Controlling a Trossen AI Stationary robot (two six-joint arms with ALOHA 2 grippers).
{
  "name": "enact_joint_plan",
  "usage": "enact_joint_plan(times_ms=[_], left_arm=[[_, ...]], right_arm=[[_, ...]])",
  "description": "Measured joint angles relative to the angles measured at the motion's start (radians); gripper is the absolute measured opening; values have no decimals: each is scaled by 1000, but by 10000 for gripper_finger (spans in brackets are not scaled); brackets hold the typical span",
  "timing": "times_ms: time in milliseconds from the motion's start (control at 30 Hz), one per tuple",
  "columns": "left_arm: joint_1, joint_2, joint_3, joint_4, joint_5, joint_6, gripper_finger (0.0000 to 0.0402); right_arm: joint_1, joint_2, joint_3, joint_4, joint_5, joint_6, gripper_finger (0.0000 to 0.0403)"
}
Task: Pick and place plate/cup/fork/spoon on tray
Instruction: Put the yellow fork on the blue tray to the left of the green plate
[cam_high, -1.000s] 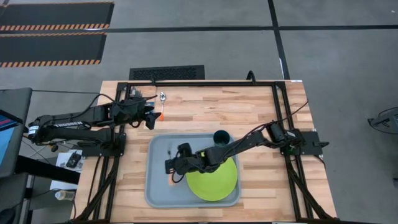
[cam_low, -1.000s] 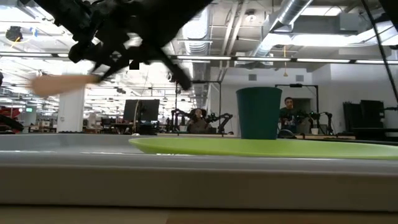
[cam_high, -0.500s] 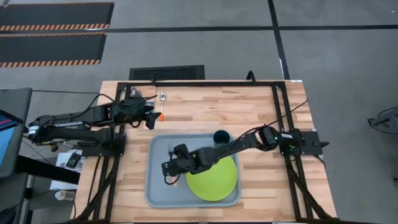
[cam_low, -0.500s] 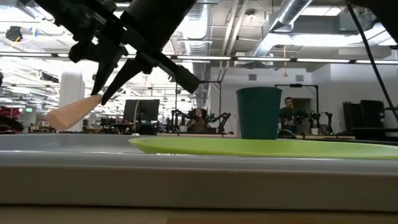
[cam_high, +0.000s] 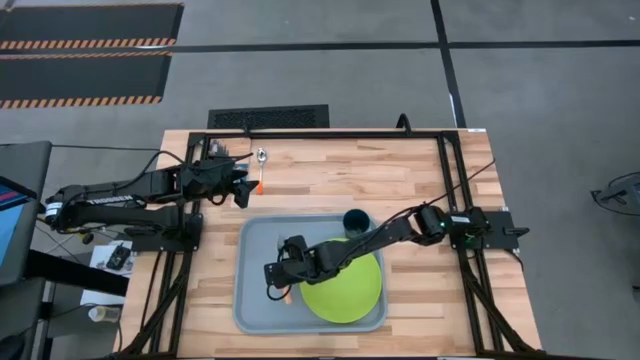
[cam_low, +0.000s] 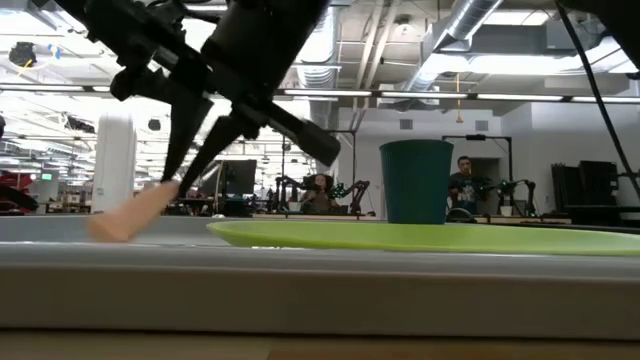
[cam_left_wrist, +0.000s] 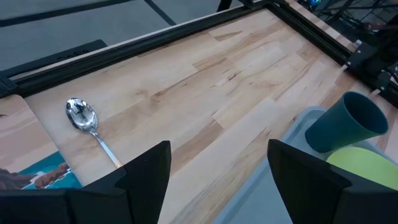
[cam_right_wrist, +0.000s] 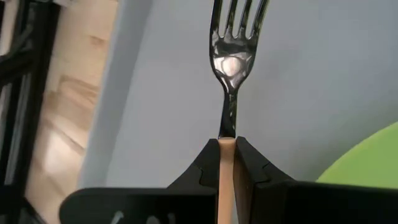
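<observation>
Since a second ago: right gripper (cam_high: 272, 290) lower and nearer the bottom of the high frame, fork handle now dipped close to the tray floor in the low view, earlier lifted level with the upper left clutter. Left arm unchanged.

Right gripper: fingers (cam_right_wrist: 205, 171) pressed together on the fork (cam_right_wrist: 231, 59), pinching the orange handle just behind the metal neck; tines pointing away from the wrist over grey tray floor. In the low view, handle end (cam_low: 130, 213) angled down at left centre, just above the tray rim line; contact with the floor not discernible. In the high view, gripper over the left half of the tray (cam_high: 252, 305), just left of the plate.

Plate (cam_high: 342, 285): lime green, lying flat in the tray's right half, lower centre of the high frame.

Cup (cam_high: 355, 219): dark teal, upright at the tray's upper right corner, beside the plate's far edge; standing tall right of centre in the low view (cam_low: 415, 180).

Spoon (cam_high: 261, 160): on bare wood, upper centre-left of the high frame, outside the tray. Bowl at left in the left wrist view (cam_left_wrist: 81, 114), beside a picture booklet (cam_left_wrist: 37, 176).

Left gripper (cam_high: 241, 180): fingers spread wide, nothing between, hovering beside the spoon above the tray's upper left corner.
</observation>
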Motion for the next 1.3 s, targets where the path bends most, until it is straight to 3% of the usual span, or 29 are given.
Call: enact_joint_plan(times_ms=[300, 700, 1300], left_arm=[[0, 0, 0, 1, -1, 2, 254], [0, 0, 0, 3, -2, 2, 254], [0, 0, 0, -7, 1, 2, 254]], right_arm=[[0, 64, 1, 71, -89, 17, 27], [-8, 63, 1, 62, -89, -27, 31], [-31, 60, 1, 62, -70, -100, 145]])
